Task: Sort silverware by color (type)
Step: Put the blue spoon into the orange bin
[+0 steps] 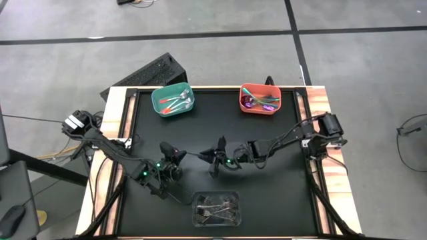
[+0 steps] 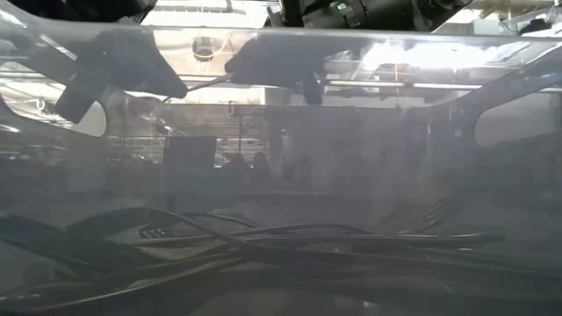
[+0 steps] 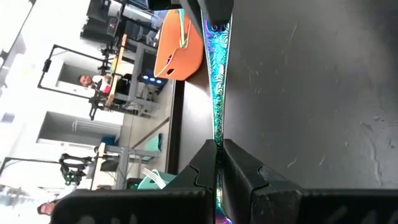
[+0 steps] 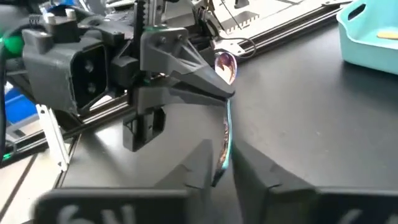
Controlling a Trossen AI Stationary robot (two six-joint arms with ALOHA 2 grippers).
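Iridescent green and purple shimmer runs along the patterned handle of the spoon (image 3: 217, 93), which hangs in the air over the middle of the black table (image 1: 280, 193), stretched between the two arms. Its shiny rainbow bowl shows beside the left gripper (image 4: 225, 93), whose fingers (image 3: 205, 165) are pressed tight on one end. The right gripper (image 4: 224, 163) sits at the other end, its fingers (image 4: 199, 165) nearly together around the handle, not yet pinching it.

At the far edge, a teal bin (image 1: 173, 100) on the left holds several pieces of silverware, and an orange bin (image 1: 261, 99) on the right holds more with purple and teal handles. Near the front edge lies a clear plastic tray (image 1: 217, 209) of dull grey cutlery; it stands right before the table-level camera, so that view is hazed by its wall.
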